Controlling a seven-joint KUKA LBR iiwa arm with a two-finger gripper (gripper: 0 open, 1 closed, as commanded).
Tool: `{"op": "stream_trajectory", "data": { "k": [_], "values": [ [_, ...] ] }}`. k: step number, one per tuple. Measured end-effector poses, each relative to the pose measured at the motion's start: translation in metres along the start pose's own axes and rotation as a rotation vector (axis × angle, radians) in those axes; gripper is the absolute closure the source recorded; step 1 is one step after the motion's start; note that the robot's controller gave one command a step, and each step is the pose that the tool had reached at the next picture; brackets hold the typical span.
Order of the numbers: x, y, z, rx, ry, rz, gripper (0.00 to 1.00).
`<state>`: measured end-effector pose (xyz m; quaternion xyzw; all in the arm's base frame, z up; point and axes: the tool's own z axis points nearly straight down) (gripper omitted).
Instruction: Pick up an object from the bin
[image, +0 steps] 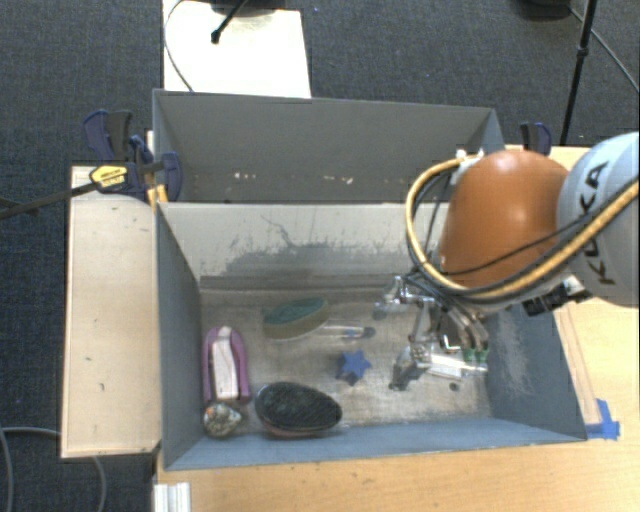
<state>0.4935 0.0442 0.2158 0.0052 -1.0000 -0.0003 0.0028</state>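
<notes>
**Jaws low over the bin floor, a blue star just beside**

Jaws of the gripper (403, 380) hang near the floor of the grey bin (180, 330), right of its middle. Whether they are parted or closed cannot be told. The right wall slopes up near them, and bare floor lies between them and the front wall. A black oval brush (297, 408), a pink bottle (226, 365) and a green-headed brush (295, 317) lie close together toward the view's left. The small blue star (351, 367) lies just beside the jaws on that same side.

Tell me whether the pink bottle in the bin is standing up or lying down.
Lying down: the pink bottle stretches lengthwise on the floor of the bin, beside its left wall.
</notes>
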Motion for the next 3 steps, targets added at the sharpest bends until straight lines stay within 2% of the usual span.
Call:
{"op": "stream_trajectory", "data": {
  "k": [1,2,3],
  "values": [
    [-0.061,0.019,0.131,0.001,-0.012,-0.25,0.0],
    [-0.06,0.019,0.132,0.001,-0.004,-0.246,1.0],
    [-0.044,-0.017,-0.053,0.004,-0.016,-0.475,1.0]
  ]
}}
